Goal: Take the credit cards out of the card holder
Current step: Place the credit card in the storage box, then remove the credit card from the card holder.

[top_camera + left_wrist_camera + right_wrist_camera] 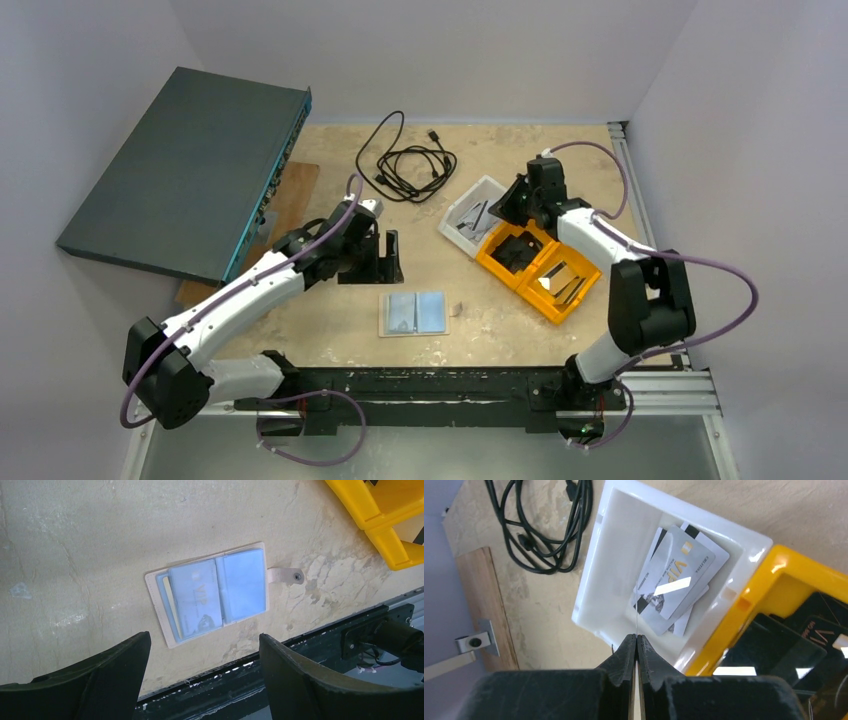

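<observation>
Card holder (413, 313) is lying open on the desk (490, 300) near its front edge. I'm hovering my left pincer (204, 636) over it, fingers apart, while my right pincer (635, 639) is clamping a thin card (636, 605) edge-on above the white tray (609, 555).

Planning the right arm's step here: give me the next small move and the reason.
Probably open the right gripper and let go. Its jaws are shut on a thin sliver seen edge-on, likely a card, above the white tray, where grey cards already lie. The card holder shows more cards in its pockets.
</observation>
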Controlling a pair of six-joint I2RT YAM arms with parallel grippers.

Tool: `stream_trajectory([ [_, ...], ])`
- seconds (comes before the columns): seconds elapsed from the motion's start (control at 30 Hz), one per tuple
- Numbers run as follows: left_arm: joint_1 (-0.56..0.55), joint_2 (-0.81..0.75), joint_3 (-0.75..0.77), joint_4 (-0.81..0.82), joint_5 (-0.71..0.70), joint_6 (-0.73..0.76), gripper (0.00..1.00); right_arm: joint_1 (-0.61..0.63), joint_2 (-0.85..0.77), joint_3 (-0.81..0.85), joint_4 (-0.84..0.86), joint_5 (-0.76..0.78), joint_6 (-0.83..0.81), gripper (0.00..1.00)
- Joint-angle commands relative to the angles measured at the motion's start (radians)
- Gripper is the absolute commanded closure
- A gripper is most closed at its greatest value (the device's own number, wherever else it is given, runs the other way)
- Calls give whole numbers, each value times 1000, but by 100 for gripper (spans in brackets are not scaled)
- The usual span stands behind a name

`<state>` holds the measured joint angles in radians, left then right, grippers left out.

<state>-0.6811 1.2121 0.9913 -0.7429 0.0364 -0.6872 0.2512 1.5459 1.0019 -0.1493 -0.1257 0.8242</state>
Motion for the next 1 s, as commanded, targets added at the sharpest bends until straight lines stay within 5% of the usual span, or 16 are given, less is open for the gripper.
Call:
stream_trajectory([
  [0.0, 2, -40, 7, 11, 4, 20, 20, -2, 75, 103, 27, -14, -35, 100],
  [0.33, 1, -52, -18, 19, 6, 8, 21, 1, 115, 191, -46, -39, -109, 55],
  [0.63, 7, -45, -38, 19, -13, -3, 20, 81, -33, 89, -103, -12, -135, 55],
  [0.97, 46, -63, -121, 12, -76, -93, 23, 456, -181, -91, -105, 113, -28, 56],
])
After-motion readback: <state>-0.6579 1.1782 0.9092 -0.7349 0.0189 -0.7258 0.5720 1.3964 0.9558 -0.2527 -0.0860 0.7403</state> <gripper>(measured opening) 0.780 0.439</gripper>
